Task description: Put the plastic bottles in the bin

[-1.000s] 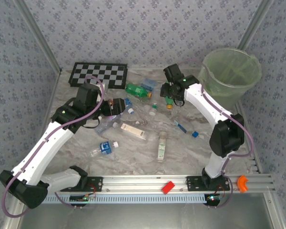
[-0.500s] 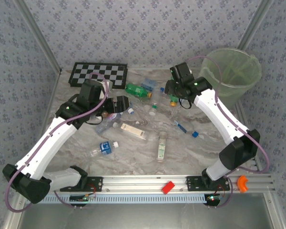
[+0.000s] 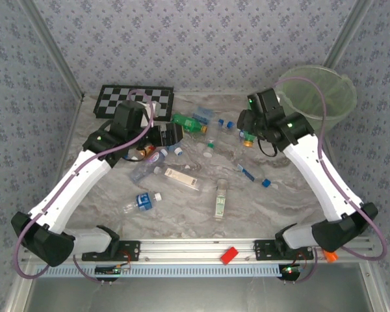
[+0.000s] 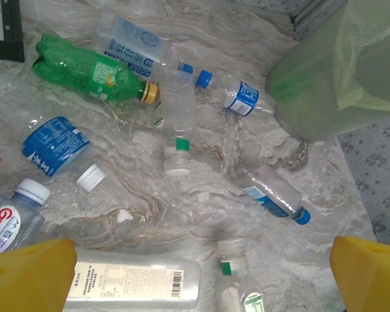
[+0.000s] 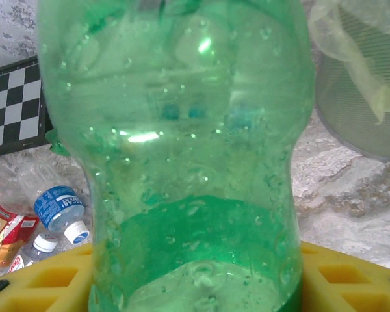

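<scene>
The right gripper (image 3: pixel 247 132) has its yellow fingers (image 5: pixel 354 279) closed partway around a green bottle (image 5: pixel 195 162), close beside the bin (image 3: pixel 292 114). The left gripper (image 3: pixel 171 136) is well apart from the bin, with its fingers spread wide and holding nothing. More bottles (image 4: pixel 175 120) lie on the table (image 4: pixel 201 214), some near the bin and some far from it.

The bin (image 3: pixel 292 116) stands at upper right of the top view, the chequered board (image 3: pixel 133 101) at upper left. Plastic bottles (image 3: pixel 220 201) lie scattered across the worktop (image 3: pixel 182 211) between them; another bottle (image 5: pixel 195 162) sits in the right gripper (image 3: pixel 247 135), just left of the bin.
</scene>
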{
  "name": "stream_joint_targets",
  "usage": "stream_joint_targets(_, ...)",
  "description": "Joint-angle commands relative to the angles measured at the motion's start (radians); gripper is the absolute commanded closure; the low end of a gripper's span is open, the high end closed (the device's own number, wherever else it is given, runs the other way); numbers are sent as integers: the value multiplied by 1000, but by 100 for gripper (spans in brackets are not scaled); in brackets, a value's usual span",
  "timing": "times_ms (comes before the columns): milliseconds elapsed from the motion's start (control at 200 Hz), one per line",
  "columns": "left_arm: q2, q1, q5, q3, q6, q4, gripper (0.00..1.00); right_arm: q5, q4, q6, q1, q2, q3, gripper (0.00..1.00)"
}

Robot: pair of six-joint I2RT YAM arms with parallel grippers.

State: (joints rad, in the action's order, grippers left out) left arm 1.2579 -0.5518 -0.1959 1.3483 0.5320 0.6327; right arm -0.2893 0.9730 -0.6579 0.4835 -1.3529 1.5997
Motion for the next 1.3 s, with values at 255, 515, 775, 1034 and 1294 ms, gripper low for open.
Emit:
stream_joint_targets(255,-8,-7,-29,26,-20,-22,0,-30,99,20,-75,106,100,44)
stream_joint_targets(515,-23,-7,-24,16,-22,-14,0,-21,129,75,-140,125,179,44)
stream_joint_targets(775,-29,-7,-23,11,-15,-21,0,25,153,112,-266,153,234,44)
stream_joint_targets(1034,-40,-7,-18,10,-10,-11,0,136,171,168,-506,159,288,44)
stream_joint_targets(1294,-80,-7,4,-30,0,-13,0,245,135,189,-747,130,290,44)
